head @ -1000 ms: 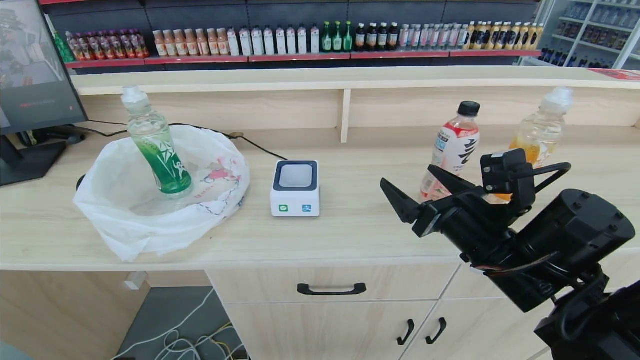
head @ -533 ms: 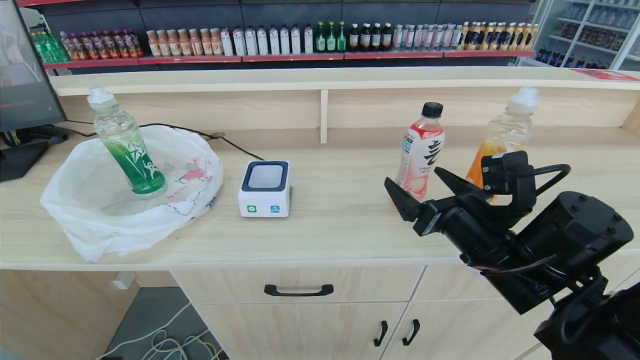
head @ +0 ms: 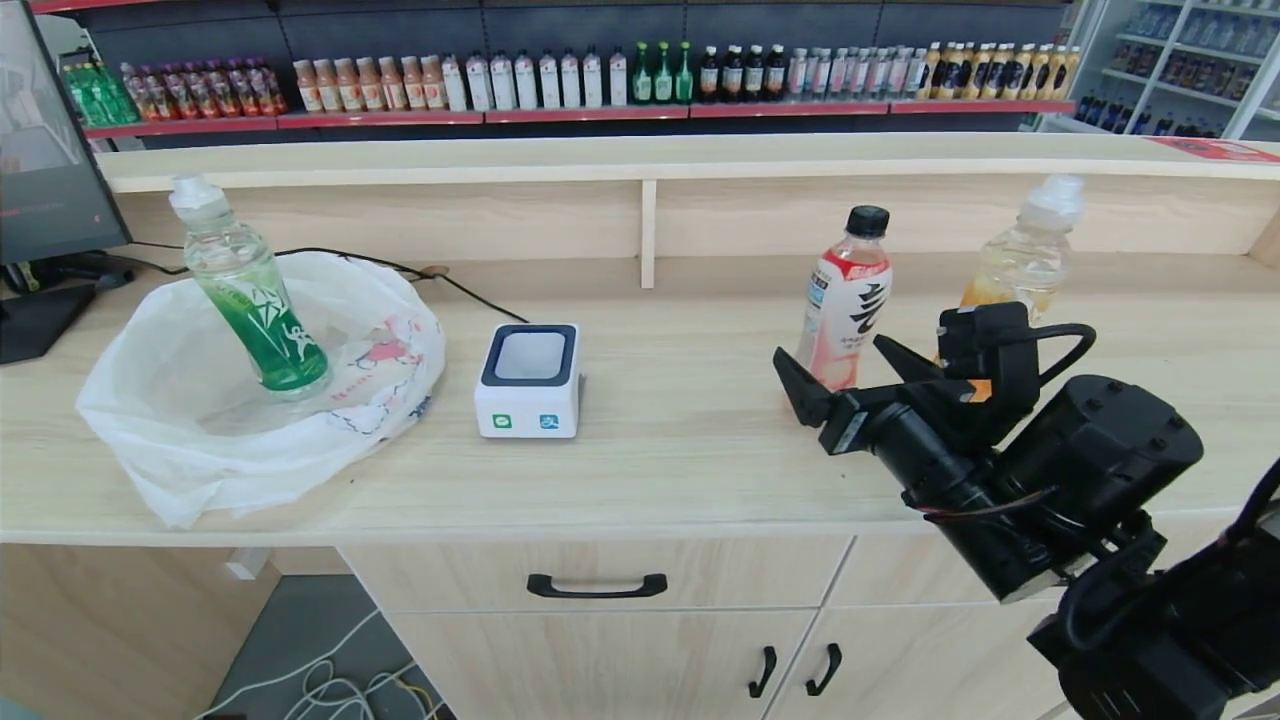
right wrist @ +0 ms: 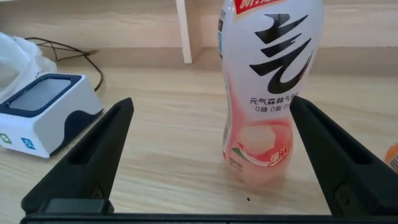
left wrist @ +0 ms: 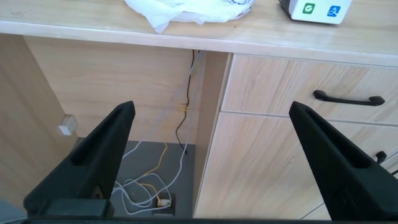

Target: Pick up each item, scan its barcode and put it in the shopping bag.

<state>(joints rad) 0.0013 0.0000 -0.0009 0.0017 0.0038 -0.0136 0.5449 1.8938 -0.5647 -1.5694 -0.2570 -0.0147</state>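
Observation:
A pink bottle [head: 845, 300] with a black cap stands upright on the wooden counter [head: 680, 450]. My right gripper [head: 838, 356] is open just in front of it. In the right wrist view the pink bottle [right wrist: 270, 93] stands a little beyond the spread fingers of the right gripper [right wrist: 211, 106], not touched. An orange bottle [head: 1025, 255] stands to its right, partly behind my arm. A green bottle [head: 245, 290] stands inside the white shopping bag [head: 180, 430] at the left. The white scanner [head: 528, 380] sits between bag and bottles. My left gripper [left wrist: 212, 109] is open, below counter height, facing the cabinet.
A black cable [head: 400, 268] runs behind the bag toward a monitor stand [head: 40, 310] at far left. A raised back ledge [head: 640, 160] borders the counter. Drawers and cabinet doors [head: 600, 585] lie below the front edge. Loose wires [left wrist: 155, 186] lie on the floor.
The head view panned to the right a second ago. Since then my right gripper has moved forward and closer to the pink bottle, staying open.

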